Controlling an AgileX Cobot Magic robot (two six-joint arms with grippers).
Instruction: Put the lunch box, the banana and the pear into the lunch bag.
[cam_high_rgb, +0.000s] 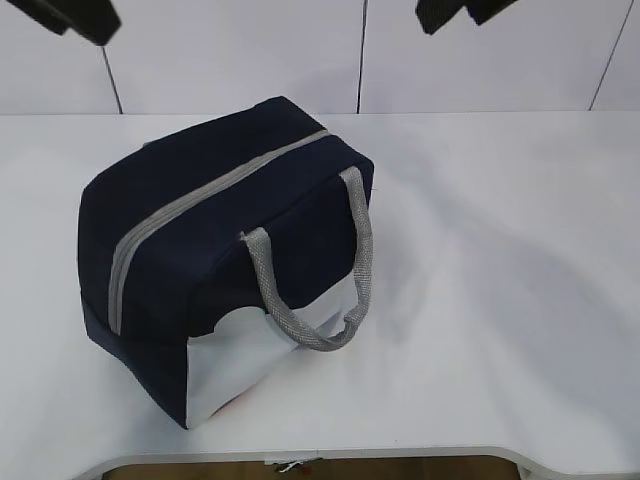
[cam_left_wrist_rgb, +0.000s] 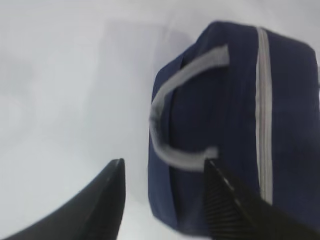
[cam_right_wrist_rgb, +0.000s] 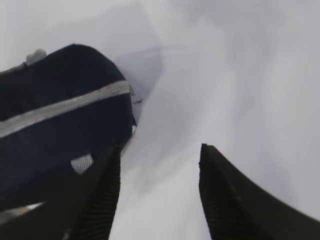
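Lunch bag (cam_high_rgb: 215, 250): zipped, upright on the worktop (cam_high_rgb: 500, 300), below and between both raised arms
Near handle (cam_high_rgb: 320, 290): grey loop drooping over the white side panel
Zipper (cam_high_rgb: 190, 205): grey strip along the top, marking the long axis, running from near left to far right in the exterior view
Left pincer (cam_left_wrist_rgb: 162, 192): jaws apart, empty, above the bag's handle side
Right pincer (cam_right_wrist_rgb: 160, 185): jaws apart, empty, over the bag's end and bare worktop
Lunch box, banana, pear: not visible; judged already inside
Reason for pose: arms look lifted clear, job apparently done
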